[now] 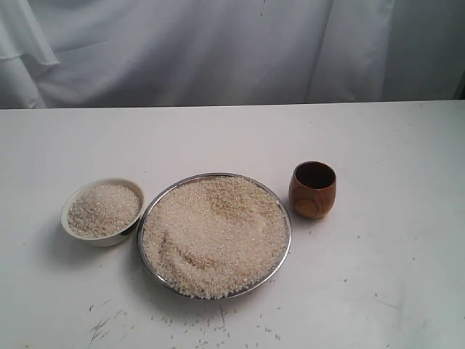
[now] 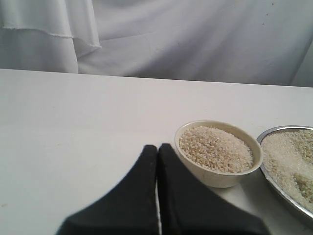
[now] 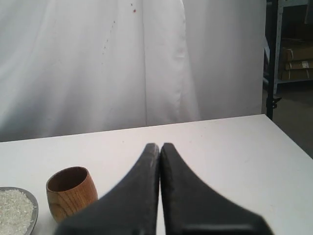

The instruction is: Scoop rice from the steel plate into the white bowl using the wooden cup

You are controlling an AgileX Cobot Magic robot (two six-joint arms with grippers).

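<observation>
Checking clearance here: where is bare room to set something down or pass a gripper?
Bare table behind all three items, up to the curtain, and right of the wooden cup. Crowded: white bowl sits tight beside the steel plate; stray grains lie in front of it.

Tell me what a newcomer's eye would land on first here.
In the exterior view, the wide steel plate at the centre of the table, heaped with rice, dominates. To its left sits the white bowl, already full of grains; to its right stands the reddish wooden cup, upright and empty. Stray grains dot the table in front of the plate.
</observation>
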